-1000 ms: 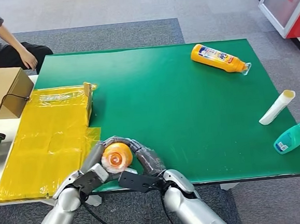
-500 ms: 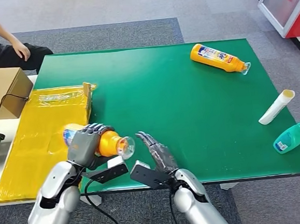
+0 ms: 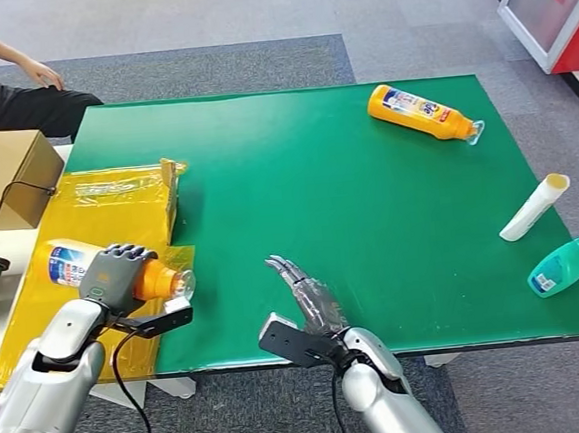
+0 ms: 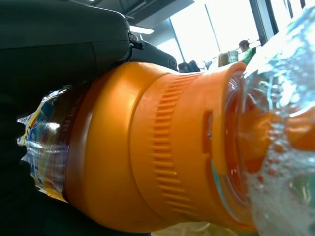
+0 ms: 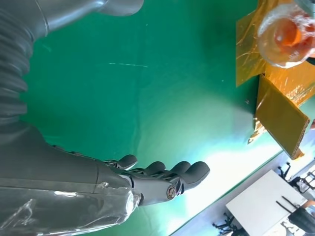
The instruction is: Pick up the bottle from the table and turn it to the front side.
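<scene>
My left hand (image 3: 115, 273) grips an orange bottle (image 3: 65, 263) with a blue and white label and a clear cap (image 3: 183, 282). It holds the bottle on its side above the yellow sheet (image 3: 92, 247), cap toward the table's middle. Up close, the left wrist view shows the orange neck (image 4: 156, 147) and the clear cap (image 4: 286, 123). My right hand (image 3: 306, 293) hovers over the green table (image 3: 328, 173) near its front edge, fingers stretched out and holding nothing. From the right wrist I see those fingers (image 5: 163, 174) and the bottle's cap (image 5: 286, 34) beyond them.
A second orange bottle (image 3: 421, 113) lies at the table's far right. A white tube (image 3: 533, 206) and a teal bottle (image 3: 566, 266) lie near the right edge. A cardboard box (image 3: 4, 174) stands at the left, with a seated person (image 3: 3, 79) behind it.
My left hand has carried the bottle leftward from the front edge to above the yellow sheet. The right hand let go of it and now stays spread over the table.
</scene>
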### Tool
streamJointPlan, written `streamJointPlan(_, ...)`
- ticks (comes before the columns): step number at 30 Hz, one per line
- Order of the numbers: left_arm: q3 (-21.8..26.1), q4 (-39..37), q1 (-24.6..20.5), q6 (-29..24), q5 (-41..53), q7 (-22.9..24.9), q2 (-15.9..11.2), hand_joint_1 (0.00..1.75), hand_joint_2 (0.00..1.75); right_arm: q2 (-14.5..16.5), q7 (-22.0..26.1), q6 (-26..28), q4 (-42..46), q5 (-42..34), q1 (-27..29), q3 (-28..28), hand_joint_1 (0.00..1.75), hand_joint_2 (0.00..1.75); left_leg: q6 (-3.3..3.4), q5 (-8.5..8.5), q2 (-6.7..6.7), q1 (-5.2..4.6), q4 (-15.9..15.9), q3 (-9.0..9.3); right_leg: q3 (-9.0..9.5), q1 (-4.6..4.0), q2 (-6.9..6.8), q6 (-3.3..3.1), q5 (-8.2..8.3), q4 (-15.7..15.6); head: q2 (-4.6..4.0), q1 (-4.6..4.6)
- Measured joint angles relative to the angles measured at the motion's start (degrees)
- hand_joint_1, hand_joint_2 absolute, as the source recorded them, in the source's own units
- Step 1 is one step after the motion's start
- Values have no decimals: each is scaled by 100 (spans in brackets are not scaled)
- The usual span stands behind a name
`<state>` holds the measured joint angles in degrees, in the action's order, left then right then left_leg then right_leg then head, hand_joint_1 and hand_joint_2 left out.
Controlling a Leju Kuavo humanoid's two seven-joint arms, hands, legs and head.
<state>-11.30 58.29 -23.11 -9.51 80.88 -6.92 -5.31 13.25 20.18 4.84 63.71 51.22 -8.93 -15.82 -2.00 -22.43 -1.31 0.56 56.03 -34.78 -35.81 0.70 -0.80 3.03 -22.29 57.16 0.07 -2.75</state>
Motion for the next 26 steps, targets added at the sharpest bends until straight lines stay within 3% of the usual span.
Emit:
streamJointPlan(2, 20, -289, -103, -45, 4, -21, -4, 154, 175, 0, 20, -2, -17, -7, 0, -1, 0, 175, 0, -1, 0, 0, 0, -1, -1, 0, 0, 0, 0, 0, 0, 0)
streamJointPlan(3, 31, -441, -158, -72, -3, -36, 3, 139, 175, 0, 29, -2, -27, -9, 0, -2, 0, 175, 0, -1, 0, 0, 0, -1, -1, 0, 0, 0, 0, 0, 0, 0)
streamJointPlan(6, 67, -887, -327, -168, -50, -72, 67, 28, 175, 0, 40, -3, -50, -11, 1, -4, 0, 175, 0, -2, 0, 0, 0, -1, -2, 0, 0, 0, 0, 0, 0, 1)
streamJointPlan(7, 97, -1021, -388, -204, -97, -96, 107, 0, 175, 0, 41, -3, -53, -13, 1, -4, 0, 175, 0, -1, 0, 0, 0, -1, -2, 0, -1, 0, 0, 0, 0, 1)
streamJointPlan(12, 394, -1365, -556, -216, -621, -360, 349, 0, 175, -2, 34, -1, -54, -33, 10, -3, 0, 175, 0, -1, 0, 0, 0, 0, -1, 0, 0, 0, 1, 0, 0, 1)
streamJointPlan(16, 646, -1375, -559, -62, -998, -515, 504, 0, 0, -5, 27, -1, -52, -45, 24, -2, 0, 175, 0, -1, 0, 0, 0, 0, -1, 0, 1, 1, 2, 0, 0, 0)
streamJointPlan(20, 1023, -1054, -417, 255, -1883, -818, 653, 0, 0, -19, -13, -1, -15, -75, 85, 7, 0, 175, -1, -1, -1, 0, 0, -1, -3, 0, 1, 1, 1, 0, 0, 1)
streamJointPlan(26, 1585, 673, 381, 193, -2814, -1480, 864, 0, 0, -70, -130, -5, 221, -88, 325, 74, 0, 175, -3, -11, -5, 0, 0, -1, -4, 0, 7, -3, -4, 0, 0, 0)
